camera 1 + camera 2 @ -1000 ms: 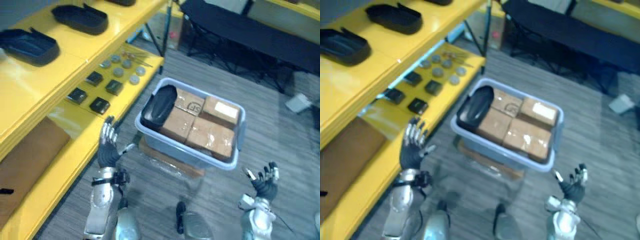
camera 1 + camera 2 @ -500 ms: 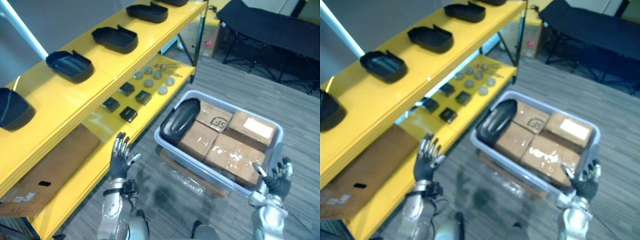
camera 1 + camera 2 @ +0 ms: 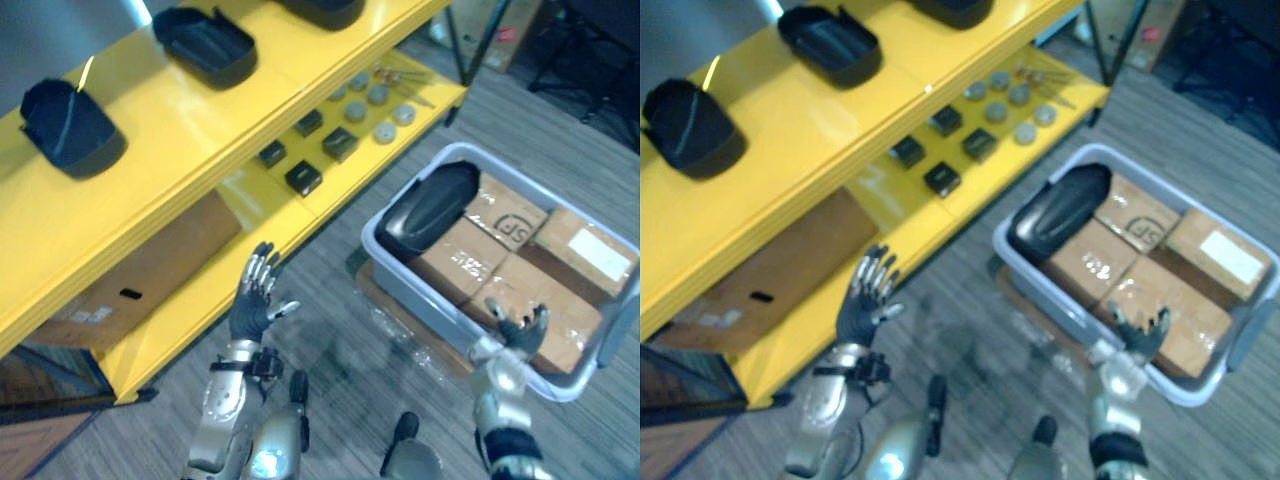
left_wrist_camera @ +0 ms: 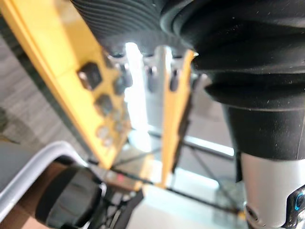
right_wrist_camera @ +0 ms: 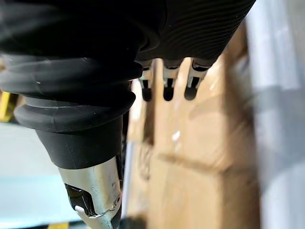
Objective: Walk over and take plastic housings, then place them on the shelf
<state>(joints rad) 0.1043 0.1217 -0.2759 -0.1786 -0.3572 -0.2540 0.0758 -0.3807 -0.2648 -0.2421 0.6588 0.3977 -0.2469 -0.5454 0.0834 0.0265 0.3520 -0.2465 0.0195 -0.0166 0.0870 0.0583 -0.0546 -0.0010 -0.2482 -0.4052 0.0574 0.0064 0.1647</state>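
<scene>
Nearest, the left hand (image 3: 252, 305) is raised with fingers spread and nothing in it, hanging over the floor just off the front edge of the lower shelf. The right hand (image 3: 515, 332) is likewise slack-fingered and empty, over the near corner of the grey bin (image 3: 392, 268), above the cardboard boxes (image 3: 460, 265) packed inside. The black plastic housing (image 3: 427, 205) lies at the bin's far left end, propped against the wall and partly on the boxes. It is well apart from both hands: beyond the right hand and towards the shelf, and across open floor from the left. The likely trouble is reach. The right hand is over boxes, not the housing, so a grab from here would probably close on cardboard or the bin rim. The housing looks smooth and rounded, and a one-handed pinch might slip or drag it against the bin wall. Farther off, the yellow shelf (image 3: 200, 120) already carries several dark housings (image 3: 70, 125) (image 3: 205, 42), so a careless placement could knock a neighbour.
</scene>
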